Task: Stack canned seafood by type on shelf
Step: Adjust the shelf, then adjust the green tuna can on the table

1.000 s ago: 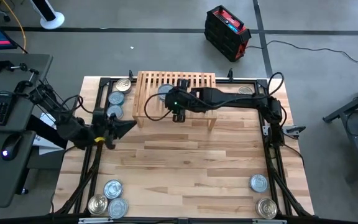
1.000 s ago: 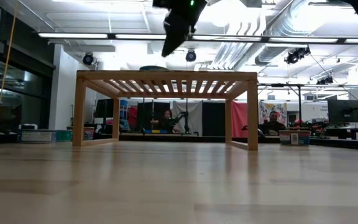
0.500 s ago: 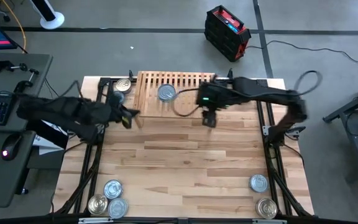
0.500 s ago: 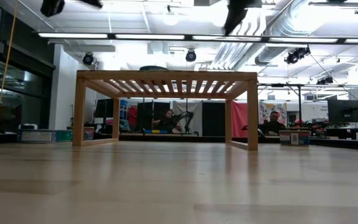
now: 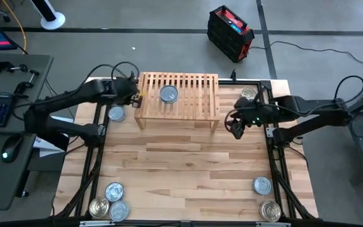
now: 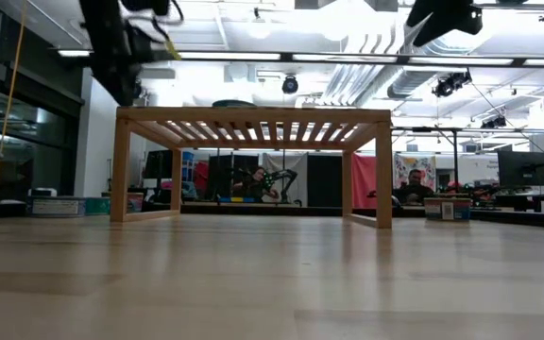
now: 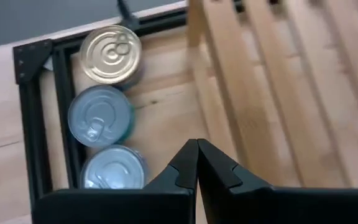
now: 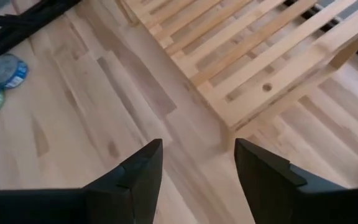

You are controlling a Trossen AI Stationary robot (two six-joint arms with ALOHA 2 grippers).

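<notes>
On the low light-wood slatted shelf [image 5: 178,94], one bluish-silver round tin [image 5: 168,94] sits alone. Your left gripper [image 7: 196,163], fingers closed and empty, now hovers at the shelf's 9 o'clock over three tins [image 7: 99,116]; a second ago it waited lower-left. Open before descending. Right gripper [image 8: 197,163], parted and empty, has withdrawn toward 3 o'clock.

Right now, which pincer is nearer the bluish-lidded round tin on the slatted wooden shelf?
Left. The left pincer hovers just off the shelf's left end, near the tin; the right pincer is beyond the right end.
</notes>
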